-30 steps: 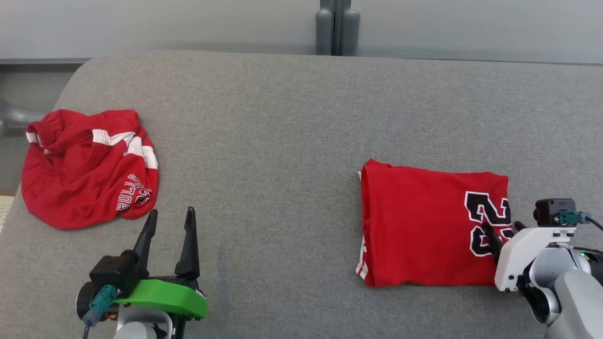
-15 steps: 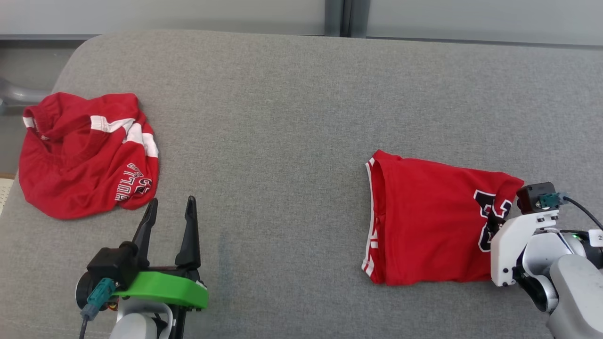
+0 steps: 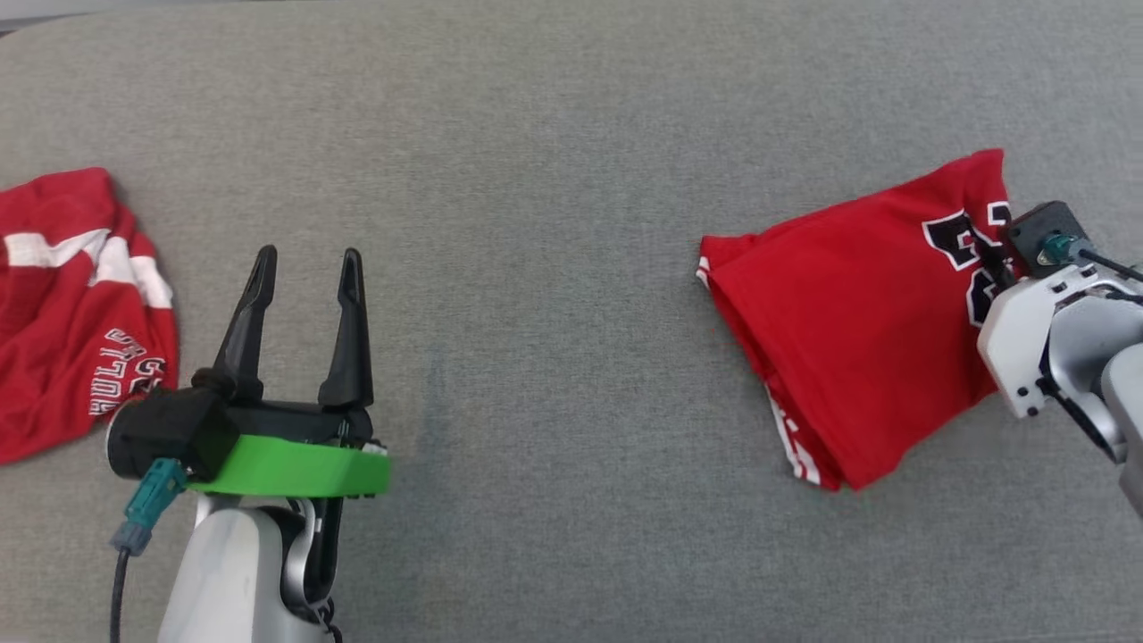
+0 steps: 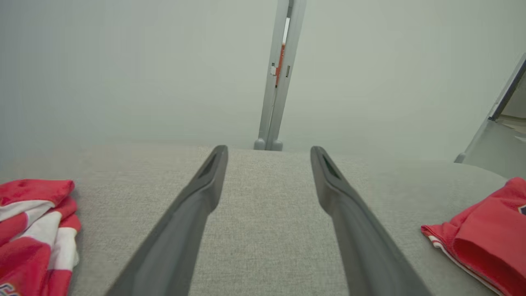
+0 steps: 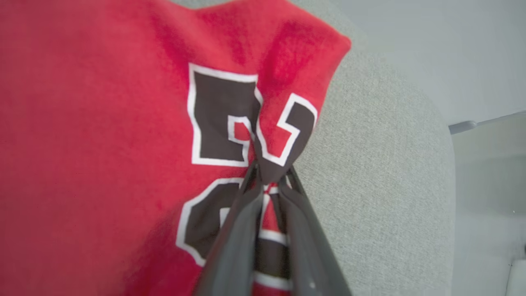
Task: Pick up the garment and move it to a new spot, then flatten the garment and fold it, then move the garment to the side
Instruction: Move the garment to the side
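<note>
The folded red garment (image 3: pixel 857 330) with black and white numbers lies tilted at the right of the grey surface, its right edge lifted. My right gripper (image 3: pixel 993 261) is shut on that numbered edge; in the right wrist view the cloth (image 5: pixel 123 123) bunches between the closed fingers (image 5: pixel 246 222) of the gripper (image 5: pixel 269 174). My left gripper (image 3: pixel 304 263) hovers open at the lower left, with nothing between its fingers (image 4: pixel 193 205). The left wrist view catches the garment's near corner (image 4: pixel 481 238) at its right edge.
A second red garment (image 3: pixel 62 304) with white stripes lies crumpled at the left edge, also at the lower left of the left wrist view (image 4: pixel 28 230). The grey padded surface (image 3: pixel 554 223) stretches between the two. A pale wall and a grey post (image 4: pixel 279 74) stand behind.
My right gripper closed on the folded garment's numbered edge and lifted it up and to the right, tilting the garment. The head camera dipped downward. The left gripper stayed open.
</note>
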Robot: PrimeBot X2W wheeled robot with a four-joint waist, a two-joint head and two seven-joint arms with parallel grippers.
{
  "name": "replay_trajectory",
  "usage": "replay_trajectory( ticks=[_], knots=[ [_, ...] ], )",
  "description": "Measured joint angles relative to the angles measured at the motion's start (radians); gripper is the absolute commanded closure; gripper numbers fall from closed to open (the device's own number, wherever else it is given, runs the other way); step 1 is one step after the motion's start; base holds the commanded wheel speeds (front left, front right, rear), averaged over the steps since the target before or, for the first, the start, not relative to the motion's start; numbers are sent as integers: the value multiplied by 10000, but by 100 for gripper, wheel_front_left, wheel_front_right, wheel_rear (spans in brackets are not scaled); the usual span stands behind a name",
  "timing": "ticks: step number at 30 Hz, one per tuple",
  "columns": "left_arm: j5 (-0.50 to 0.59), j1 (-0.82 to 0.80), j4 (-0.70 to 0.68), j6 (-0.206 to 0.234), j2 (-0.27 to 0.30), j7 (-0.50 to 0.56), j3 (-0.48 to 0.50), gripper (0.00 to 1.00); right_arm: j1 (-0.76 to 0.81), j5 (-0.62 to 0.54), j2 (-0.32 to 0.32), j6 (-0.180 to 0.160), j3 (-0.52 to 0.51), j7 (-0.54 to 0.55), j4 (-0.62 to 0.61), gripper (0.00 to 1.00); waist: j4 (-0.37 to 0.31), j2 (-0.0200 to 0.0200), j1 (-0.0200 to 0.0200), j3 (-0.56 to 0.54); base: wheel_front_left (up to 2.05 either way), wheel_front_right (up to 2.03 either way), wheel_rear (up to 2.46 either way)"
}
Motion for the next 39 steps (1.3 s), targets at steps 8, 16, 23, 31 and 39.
replay_trajectory(
  ticks=[8,16,23,31,39],
  knots=[
    [477,-632,-734,0,105,0,-198,0,-1200,-963,-800,0,-704,-886,698,100,-1013,0,0,942,0,0,0],
    [685,-1179,-1379,0,523,-2,-871,0,-1716,-1760,-834,0,-2573,-1929,1870,100,-1654,0,0,2254,0,0,0],
    [742,-1233,-1733,0,917,-2,-1074,0,-1759,-2957,-673,0,-4314,-3030,2606,100,-1910,0,1,3170,0,0,0],
    [717,-1104,-1885,0,1080,0,-1007,0,-1745,-4571,-341,0,-6236,-4010,2987,0,-1690,0,1,3367,0,0,0],
    [621,-849,-1624,0,924,0,-731,0,-1659,-5810,700,0,-7488,-5373,2347,0,-1638,0,0,2798,0,0,0]
  ],
)
